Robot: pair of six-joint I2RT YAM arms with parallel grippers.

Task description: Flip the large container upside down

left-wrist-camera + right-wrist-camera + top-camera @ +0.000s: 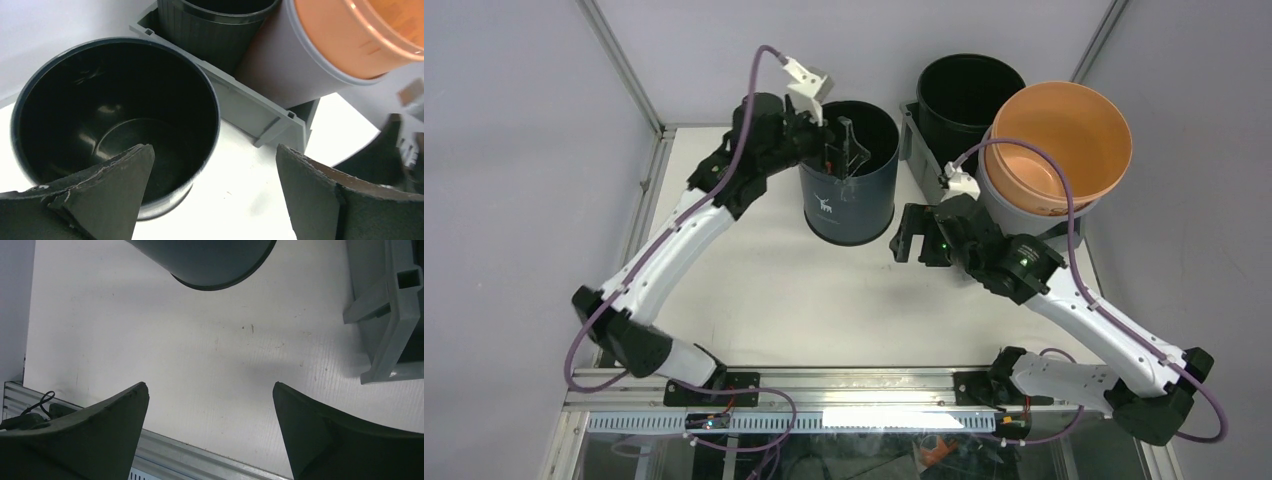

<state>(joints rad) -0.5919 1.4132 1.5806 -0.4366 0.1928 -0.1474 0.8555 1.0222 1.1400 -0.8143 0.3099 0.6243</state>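
Both jaws gape wide. The left gripper is above the dark bucket's rim. The right gripper hovers over bare table, near the large container's corner at the table's far right.

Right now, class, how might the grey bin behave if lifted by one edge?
Probably stiff: the bin has a braced wall and lipped rim. Likely heavy and lopsided; the black bucket and orange bucket inside could tumble out.
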